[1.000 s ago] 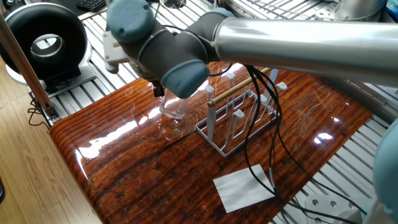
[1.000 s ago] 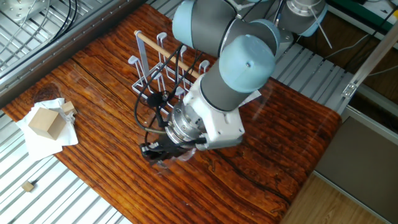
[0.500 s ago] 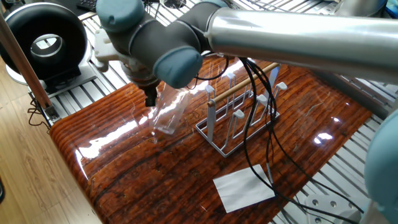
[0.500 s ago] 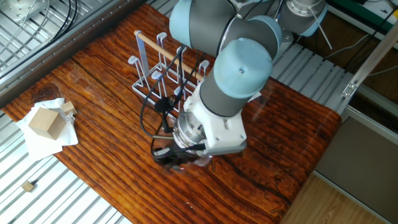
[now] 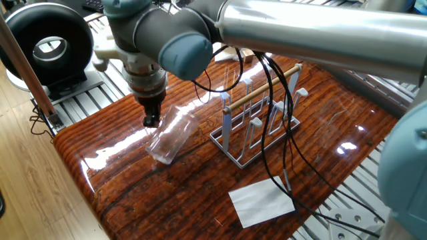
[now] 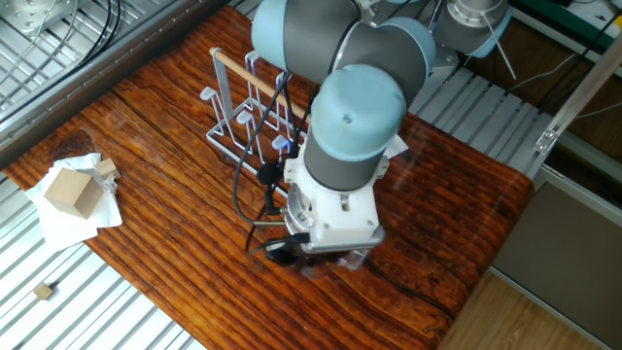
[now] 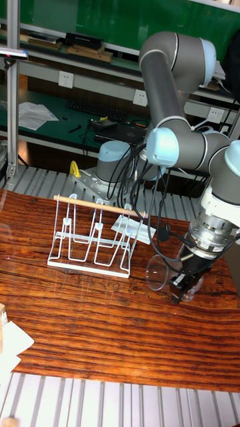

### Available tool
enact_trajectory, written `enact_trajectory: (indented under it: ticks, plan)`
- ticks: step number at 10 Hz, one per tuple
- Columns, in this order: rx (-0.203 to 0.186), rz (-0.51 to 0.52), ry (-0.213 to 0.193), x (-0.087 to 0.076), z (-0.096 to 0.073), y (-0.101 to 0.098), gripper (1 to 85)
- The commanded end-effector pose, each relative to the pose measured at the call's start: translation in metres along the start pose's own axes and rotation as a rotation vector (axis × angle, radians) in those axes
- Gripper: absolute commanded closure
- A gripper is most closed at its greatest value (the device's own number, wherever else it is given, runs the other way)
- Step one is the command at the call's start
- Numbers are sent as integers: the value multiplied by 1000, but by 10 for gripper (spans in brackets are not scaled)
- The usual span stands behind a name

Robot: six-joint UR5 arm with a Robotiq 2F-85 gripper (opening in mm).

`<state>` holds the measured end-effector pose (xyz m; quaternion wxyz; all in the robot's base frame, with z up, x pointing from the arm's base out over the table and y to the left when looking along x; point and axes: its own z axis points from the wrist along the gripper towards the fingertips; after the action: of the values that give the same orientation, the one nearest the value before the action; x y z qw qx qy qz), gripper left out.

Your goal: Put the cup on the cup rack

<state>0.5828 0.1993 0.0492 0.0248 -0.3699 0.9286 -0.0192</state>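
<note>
The clear glass cup [image 5: 171, 137] hangs tilted just above the wooden table [image 5: 153, 200], left of the cup rack [image 5: 257, 127]. My gripper [image 5: 151, 120] is shut on the cup's side. In the tall fixed view the cup [image 7: 162, 272] lies almost on its side, with one end turned toward the rack [image 7: 93, 240], and the gripper [image 7: 184, 285] grips its side. The rack stands upright with a wooden rod across its top and nothing on its pegs. From the other fixed view the wrist hides most of the gripper [image 6: 289, 255] and the cup.
A white sheet [image 5: 261, 200] lies on the table in front of the rack. A wooden block [image 6: 70, 190] rests on crumpled paper at the far table corner. A black round device [image 5: 47, 40] stands beyond the table's left end. Black cables hang over the rack.
The arm swung away from the rack with the cup, and the wrist turned. The cup, already tipped, swung round with the wrist.
</note>
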Motion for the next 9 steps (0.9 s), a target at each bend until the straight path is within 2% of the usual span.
enact_trajectory:
  ticks: [1, 4, 5, 7, 9]
  plan:
    - [-120, 75, -20, -9, -2, 27, 847]
    - [-134, 83, -21, -9, -2, 30, 847]
    - [-172, 105, -18, -9, -4, 40, 847]
    - [-199, 138, 1, -6, -5, 47, 847]
    - [-312, 198, -15, -14, -12, 75, 847]
